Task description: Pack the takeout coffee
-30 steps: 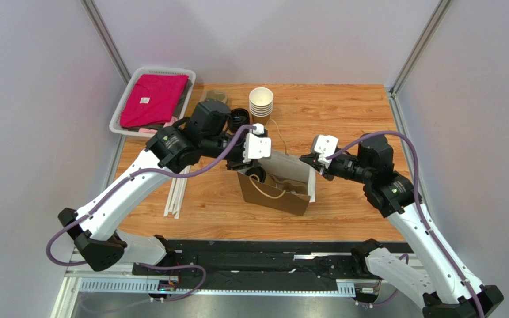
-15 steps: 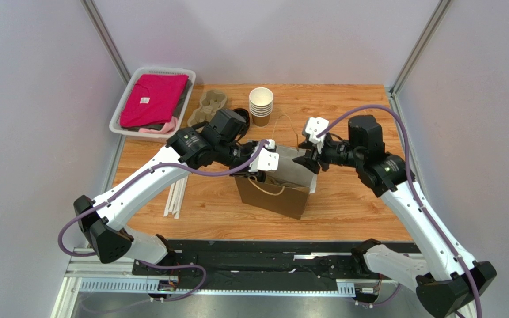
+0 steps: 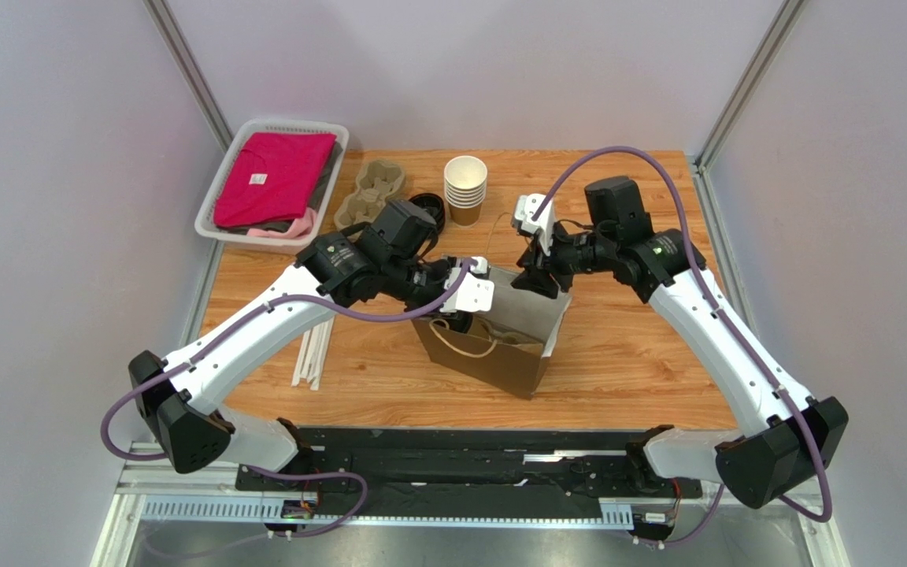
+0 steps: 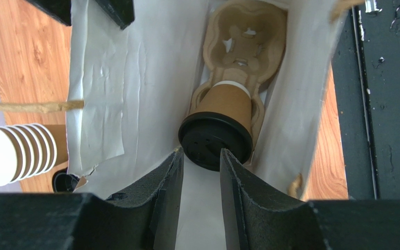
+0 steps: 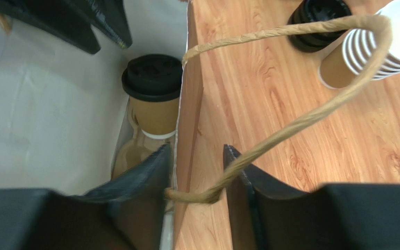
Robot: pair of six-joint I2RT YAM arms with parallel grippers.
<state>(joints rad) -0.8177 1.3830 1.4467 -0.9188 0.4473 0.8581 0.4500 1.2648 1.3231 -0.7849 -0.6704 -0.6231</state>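
Note:
The takeout coffee [image 4: 216,136], a brown paper cup with a black lid, stands in a pulp cup carrier [image 4: 244,36] at the bottom of the brown paper bag [image 3: 506,360]. It also shows in the right wrist view [image 5: 154,94]. In the top view it is partly hidden. My left gripper [image 4: 201,156] hangs over the bag's mouth just above the lid, open and empty; it also shows in the top view [image 3: 474,310]. My right gripper [image 5: 196,156] is open and straddles the bag's far wall, one finger inside and one outside, with the twisted paper handle [image 5: 291,125] between them; the top view shows it too [image 3: 538,281].
A stack of lidless cups [image 3: 465,187], a pile of black lids [image 3: 426,210] and a spare pulp carrier [image 3: 376,189] sit behind the bag. A white basket [image 3: 219,195] with pink cloth is at the back left. Straws [image 3: 314,343] lie left of the bag.
My right arm has swung left and back, its gripper staying close to the bag's far rim. My left gripper has moved down over the bag's mouth.

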